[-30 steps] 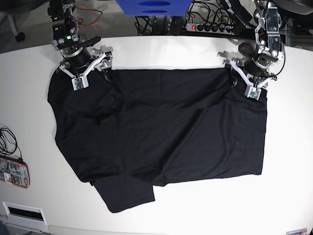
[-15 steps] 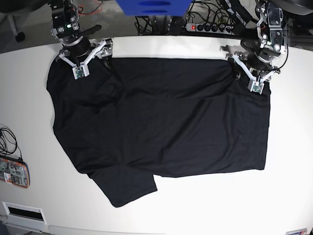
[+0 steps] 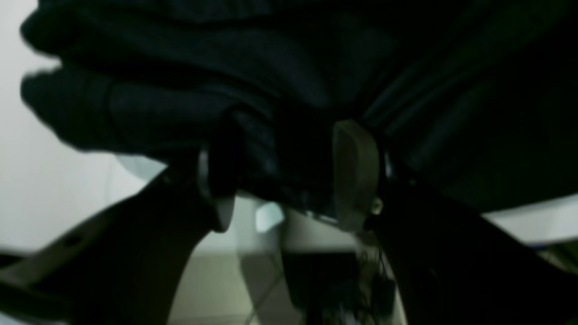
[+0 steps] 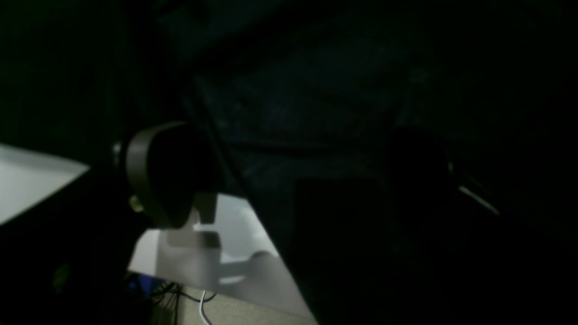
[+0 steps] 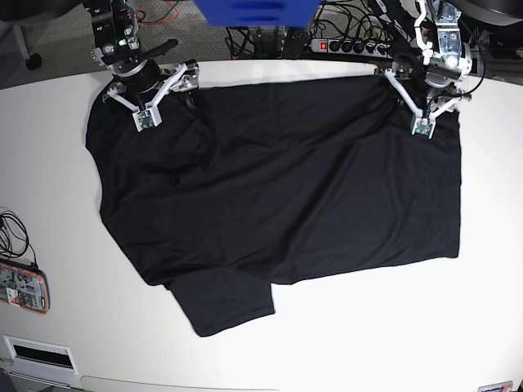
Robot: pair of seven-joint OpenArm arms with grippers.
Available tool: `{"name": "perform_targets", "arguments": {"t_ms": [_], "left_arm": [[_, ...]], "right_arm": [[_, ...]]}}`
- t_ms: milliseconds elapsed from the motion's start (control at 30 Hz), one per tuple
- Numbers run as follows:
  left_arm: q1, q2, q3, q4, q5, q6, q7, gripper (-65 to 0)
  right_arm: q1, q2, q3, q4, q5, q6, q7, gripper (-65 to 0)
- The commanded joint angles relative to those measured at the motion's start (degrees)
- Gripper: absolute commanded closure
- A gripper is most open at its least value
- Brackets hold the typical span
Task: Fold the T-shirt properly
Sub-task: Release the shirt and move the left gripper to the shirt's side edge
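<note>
— At 12 o'clock on the tabletop (image 5: 490, 310): who grips what?
— Left gripper (image 5: 417, 96) and right gripper (image 5: 167, 96) are each open at the T-shirt (image 5: 278, 188) far edge; cloth trails toward 6 o'clock, long axis 9-to-3.

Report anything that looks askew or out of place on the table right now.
The plain black T-shirt lies skewed: one sleeve juts past the near hem, and creases run across the body. Both the left gripper and the right gripper are open at its far edge.
</note>
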Motion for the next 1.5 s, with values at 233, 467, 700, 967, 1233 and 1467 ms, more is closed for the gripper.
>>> {"name": "perform_targets", "arguments": {"t_ms": [233,467,700,967,1233,1467], "left_arm": [[0.09,-0.45,-1.24,2.01,1.55,-0.18,2.41,-31.7],[-1.67,-0.28,-4.85,8.6,1.55,-0.18,2.67,-31.8],[-8.17,-0.45,-13.2,10.36,1.55,-0.26,1.97,-31.8],[-13.98,-4.76,-14.08,5.7,1.64,-0.44,-12.27,-32.2],[-23.91,-13.47,-10.83,-10.83,1.2,-0.44,-14.03,-31.9],[-39.91,-17.25,-9.33,-31.05,0.15,-0.62,-14.21,-31.9]], "right_arm": [[-0.32,0.21,-0.3,0.5,1.05,0.75,-0.99,-61.3],[-0.32,0.21,-0.3,0.58,1.05,0.75,-0.99,-61.3],[-0.23,0.21,0.14,0.76,1.05,0.75,-0.82,-61.3],[7.77,0.21,0.23,3.31,0.87,0.75,-1.08,-61.3],[13.13,0.21,0.23,4.1,0.78,0.75,-1.08,-61.3],[14.71,0.21,-0.12,4.1,0.78,0.75,-1.08,-61.3]]}}
